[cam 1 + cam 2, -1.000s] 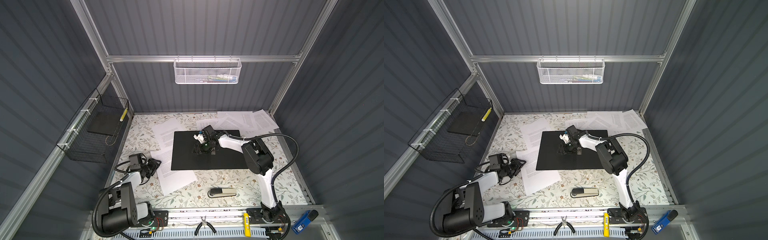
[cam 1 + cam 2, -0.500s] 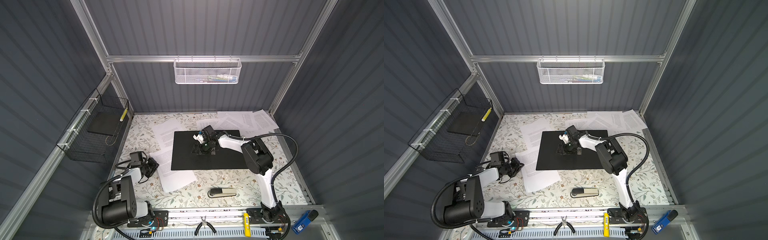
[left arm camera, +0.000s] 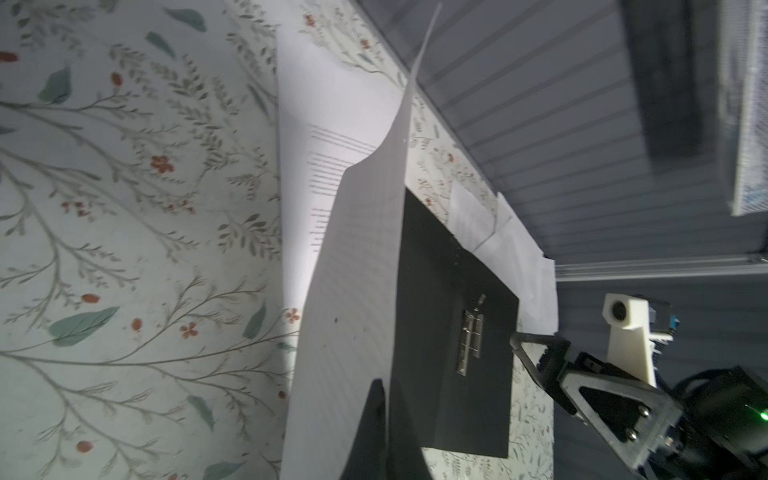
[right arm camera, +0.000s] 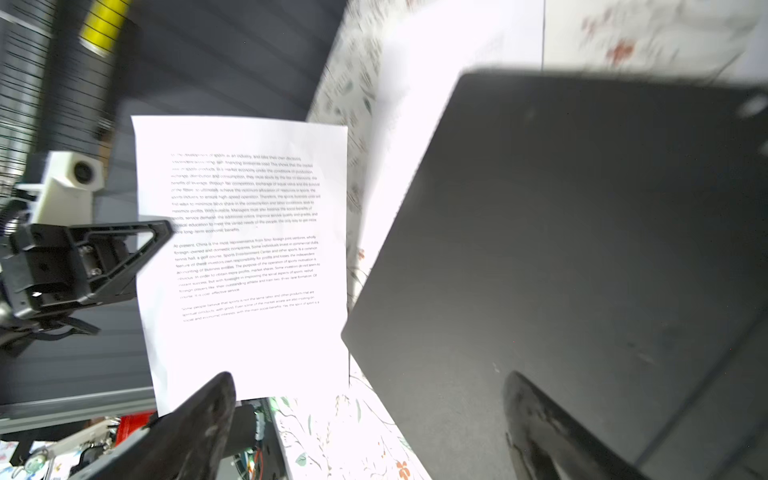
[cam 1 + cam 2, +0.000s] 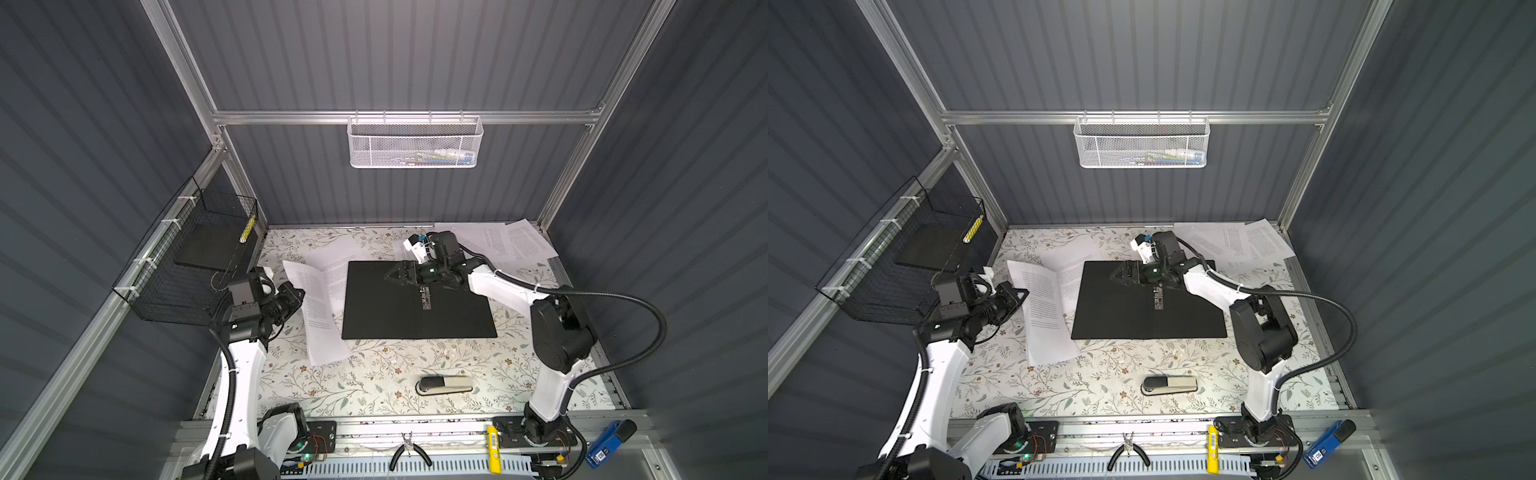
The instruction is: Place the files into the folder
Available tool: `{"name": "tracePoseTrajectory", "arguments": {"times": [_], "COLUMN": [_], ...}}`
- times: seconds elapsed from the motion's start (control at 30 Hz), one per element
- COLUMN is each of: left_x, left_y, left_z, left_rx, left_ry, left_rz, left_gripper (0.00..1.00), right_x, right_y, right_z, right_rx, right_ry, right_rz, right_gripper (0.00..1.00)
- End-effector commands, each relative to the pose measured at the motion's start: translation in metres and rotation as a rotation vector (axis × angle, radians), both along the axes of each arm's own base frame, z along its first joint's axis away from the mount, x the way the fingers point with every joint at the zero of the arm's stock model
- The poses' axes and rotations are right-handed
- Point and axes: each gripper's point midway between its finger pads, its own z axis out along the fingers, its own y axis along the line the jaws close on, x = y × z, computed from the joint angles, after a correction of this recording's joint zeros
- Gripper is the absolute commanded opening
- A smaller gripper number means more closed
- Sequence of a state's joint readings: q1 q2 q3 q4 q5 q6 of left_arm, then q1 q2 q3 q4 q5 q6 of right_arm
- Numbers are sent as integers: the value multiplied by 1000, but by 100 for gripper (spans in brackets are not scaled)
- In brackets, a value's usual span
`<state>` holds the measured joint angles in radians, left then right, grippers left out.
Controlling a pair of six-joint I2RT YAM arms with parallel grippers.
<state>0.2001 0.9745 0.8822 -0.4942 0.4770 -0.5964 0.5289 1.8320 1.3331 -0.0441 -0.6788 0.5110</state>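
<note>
Pickup was in hand: my left pincer pinched one sheet, raised by the left edge of the tabletop. The folder lay open mid-tabletop, right pincer spread over its far edge. Next: swing the sheet onto it, I judged.

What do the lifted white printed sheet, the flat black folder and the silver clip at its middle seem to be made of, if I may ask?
White printed sheet: thin matt paper; it bends in a soft curve.
Flat black folder: stiff, matt, probably card or plastic board; lies flat.
Silver clip: glossy metal, judging by its bright glints.
</note>
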Motion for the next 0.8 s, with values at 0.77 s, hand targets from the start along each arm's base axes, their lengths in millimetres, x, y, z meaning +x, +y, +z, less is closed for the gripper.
{"name": "tracePoseTrajectory", "arguments": {"times": [0.77], "left_x": [4], "left_y": [-331], "left_z": [105], "left_rx": [-189], "left_ry": [-194], "left_rz": [-746], "left_gripper": [0], "right_x": [-49], "right_y": [-212], "right_z": [32], "right_rx": [-138], "right_ry": [-75], "right_rz": [-674], "right_gripper": [99]}}
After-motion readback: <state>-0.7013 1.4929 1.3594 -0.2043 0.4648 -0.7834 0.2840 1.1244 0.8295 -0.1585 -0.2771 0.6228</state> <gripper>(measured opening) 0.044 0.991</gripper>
